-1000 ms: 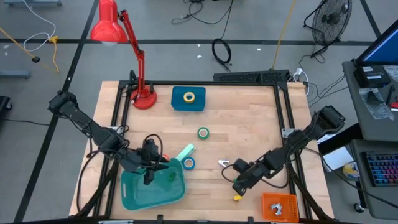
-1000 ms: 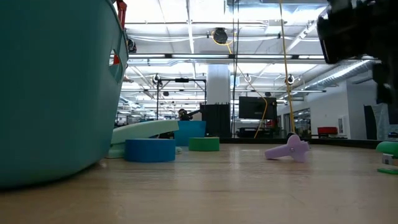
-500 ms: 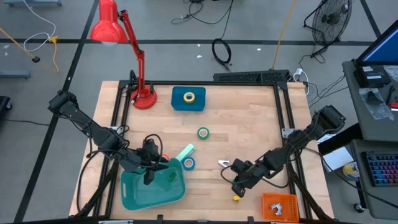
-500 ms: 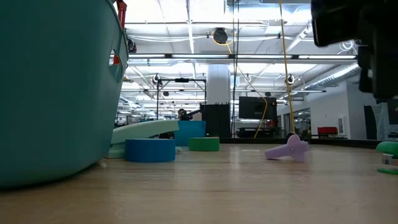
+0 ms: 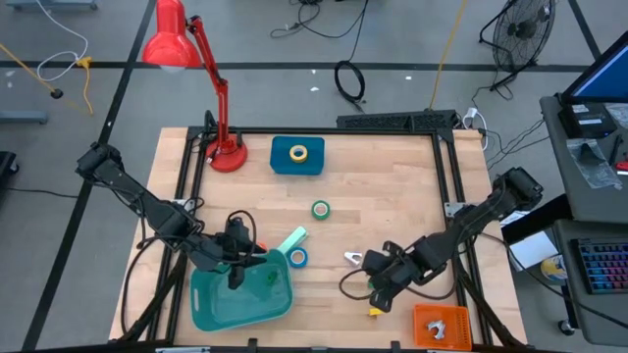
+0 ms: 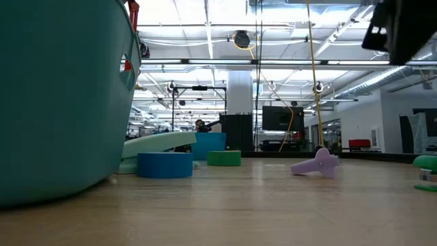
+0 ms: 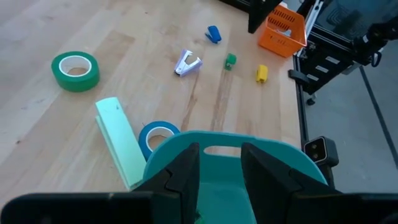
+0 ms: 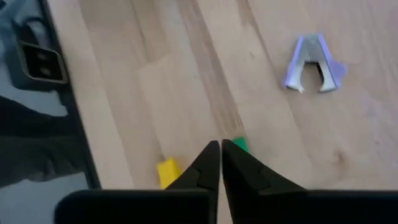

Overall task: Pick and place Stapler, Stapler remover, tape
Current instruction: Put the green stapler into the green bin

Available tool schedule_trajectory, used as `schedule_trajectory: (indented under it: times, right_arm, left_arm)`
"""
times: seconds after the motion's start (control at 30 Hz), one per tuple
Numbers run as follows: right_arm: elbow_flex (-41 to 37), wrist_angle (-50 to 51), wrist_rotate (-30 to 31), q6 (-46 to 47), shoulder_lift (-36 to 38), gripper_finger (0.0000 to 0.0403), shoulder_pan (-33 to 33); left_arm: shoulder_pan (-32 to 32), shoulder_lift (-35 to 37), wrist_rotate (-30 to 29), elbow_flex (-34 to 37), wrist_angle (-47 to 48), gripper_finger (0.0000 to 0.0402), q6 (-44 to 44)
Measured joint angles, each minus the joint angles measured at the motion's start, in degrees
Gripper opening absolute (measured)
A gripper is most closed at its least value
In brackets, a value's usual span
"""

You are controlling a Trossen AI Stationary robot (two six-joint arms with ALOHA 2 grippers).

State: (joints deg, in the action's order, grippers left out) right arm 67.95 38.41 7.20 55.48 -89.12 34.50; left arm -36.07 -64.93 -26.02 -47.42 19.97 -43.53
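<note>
The lavender stapler remover (image 5: 351, 257) (image 8: 314, 62) lies on the wood right of centre. Tape rolls: blue (image 5: 297, 257) beside the teal basket (image 5: 257, 306), green (image 5: 321, 209) mid-table, yellow (image 5: 298, 153) on a blue box. My right gripper (image 5: 377, 286) (image 8: 221, 147) hangs shut above the table, nearer the front edge than the remover and holding nothing. My left gripper (image 5: 235, 265) (image 7: 219, 150) stands open over the basket's far rim, with nothing between its fingers. The mint-green stapler lies by the blue tape.
A mint-green stapler lies beside the basket. A small green stapler (image 8: 239, 144) and a small yellow stapler (image 5: 374, 312) lie below my right gripper. An orange crate (image 5: 440, 325) sits at the front right, a red lamp (image 5: 226, 152) at the back left.
My right gripper has risen from the table and rolled about its own axis, staying shut. In the low view it has climbed almost out of the picture's top. The stapler remover and the small staplers lie where they were.
</note>
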Motion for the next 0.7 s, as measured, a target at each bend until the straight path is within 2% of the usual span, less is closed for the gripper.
schedule_trajectory:
  times: [0.17,0.3,0.4,0.5,0.7]
  right_arm:
    - [-4.86,-0.62,-5.71,3.45,-0.09,0.0078,-0.31]
    - [-7.04,-1.05,-5.99,5.07,-0.09,0.0150,-0.31]
    - [-7.87,-4.42,-5.84,4.00,-0.09,0.0189,-0.28]
    - [-9.06,-7.39,-5.77,3.32,-0.28,0.0208,-0.30]
    - [-9.77,-8.62,-6.07,2.84,-3.21,0.0211,0.17]
  left_arm:
    - [0.04,0.00,-0.07,0.00,-0.02,0.0122,-0.02]
    - [0.04,0.00,-0.06,0.00,-0.02,0.0122,-0.20]
    - [0.04,0.00,0.01,0.00,-0.04,0.0122,-0.77]
    - [-0.07,0.00,0.25,0.00,-0.04,0.0122,-0.83]
    - [-0.07,0.02,0.94,0.00,-0.04,0.0122,-1.14]
